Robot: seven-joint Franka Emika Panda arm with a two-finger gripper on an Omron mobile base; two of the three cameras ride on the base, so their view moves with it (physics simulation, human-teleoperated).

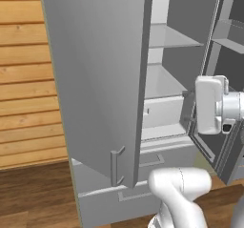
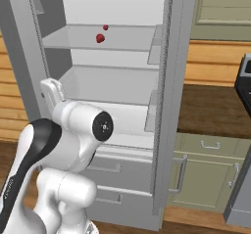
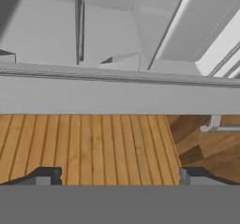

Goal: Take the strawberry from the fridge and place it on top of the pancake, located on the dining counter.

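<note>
Fridge (image 2: 166,81) is standing w/ both doors swung open, white shelved interior exposed, so the access step looks done. Strawberry (image 2: 100,38) is sitting on the upper shelf (image 2: 122,42) inside the fridge, toward the back, w/ a second smaller red speck (image 2: 105,27) just above/behind it; can't tell if that's another fruit or a reflection. Gripper (image 3: 117,176) is showing in hand view as two dark finger tips (image 3: 44,175) spread wide apart at the bottom, nothing between them, so it's carrying nothing. Hand cam is looking past a grey fridge edge (image 3: 117,94) mostly at wood wall (image 3: 89,143), not at the shelf, so the hand isn't aimed at the fruit. In left base view the wrist block (image 1: 212,105) is sitting beside the right door's inner edge, at about lower-shelf height, well below the strawberry's shelf. Progress, my read: early. Door opening done; reach, grasp, pull out, drive to dining counter, place on pancake all left. Pancake and dining counter aren't in these frames. Next move prob needs lifting and re-aiming the hand into the upper shelf; fruit is tiny vs the fingers, so the pinch needs careful centring.
</note>
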